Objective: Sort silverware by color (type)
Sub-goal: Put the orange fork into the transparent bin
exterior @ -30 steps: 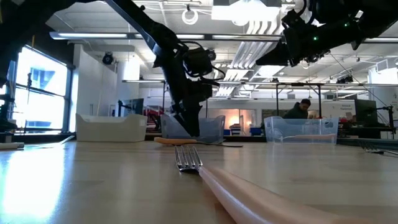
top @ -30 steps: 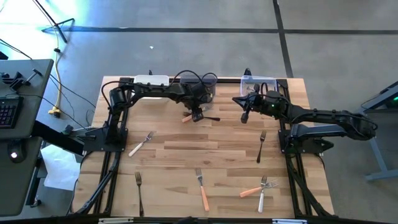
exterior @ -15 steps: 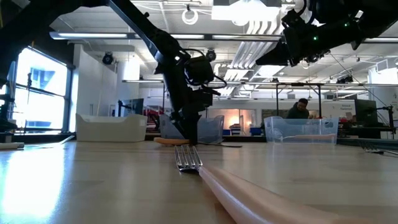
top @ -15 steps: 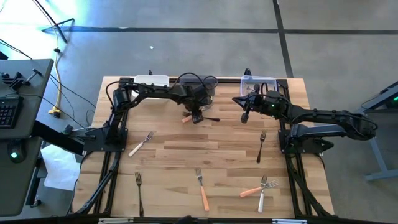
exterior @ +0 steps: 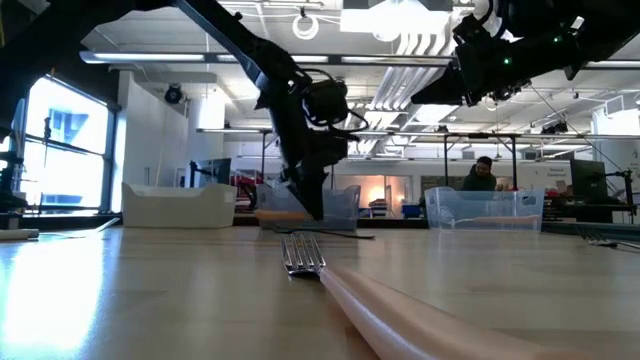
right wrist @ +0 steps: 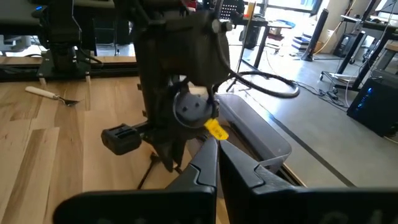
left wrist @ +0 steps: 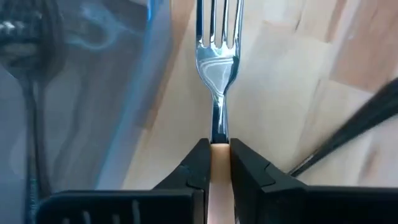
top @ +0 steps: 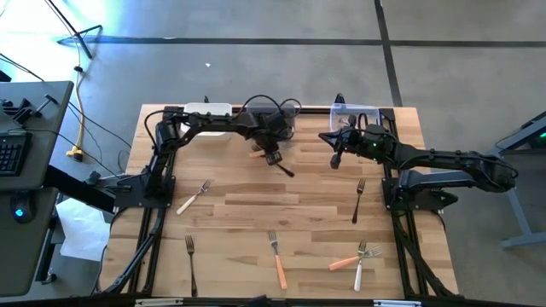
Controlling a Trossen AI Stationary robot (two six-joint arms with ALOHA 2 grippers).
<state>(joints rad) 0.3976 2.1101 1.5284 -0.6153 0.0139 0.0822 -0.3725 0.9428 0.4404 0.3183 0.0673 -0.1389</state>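
My left gripper (top: 271,156) stands in front of the clear middle bin (top: 286,115), shut on an orange-handled fork (top: 256,153). The fork's shiny head (left wrist: 217,62) points ahead of the fingers. A black fork (top: 286,168) lies slantwise on the table just beside it. My right gripper (top: 336,159) hovers shut above the table near the clear right bin (top: 354,112), holding nothing. More forks lie scattered on the near half of the table. My left gripper pinches the orange handle (left wrist: 218,163) between its two fingers, close to where the handle meets the metal neck. The fingers come steeply from above. The handle's free end (exterior: 278,215) shows a little above the table; whether the tines touch the wood I cannot tell.
A white bin (top: 207,111) stands at the far left, next to the two clear bins. On the table lie a white-handled fork (top: 194,197), black forks (top: 359,200) (top: 191,263), an orange fork (top: 276,258), and an orange and a white fork crossed (top: 357,258).
My left gripper has shut on the orange fork's handle and drawn it a little toward the far edge; the handle's free end has risen off the table. The black fork beside it has swung from lying crosswise to slanting.
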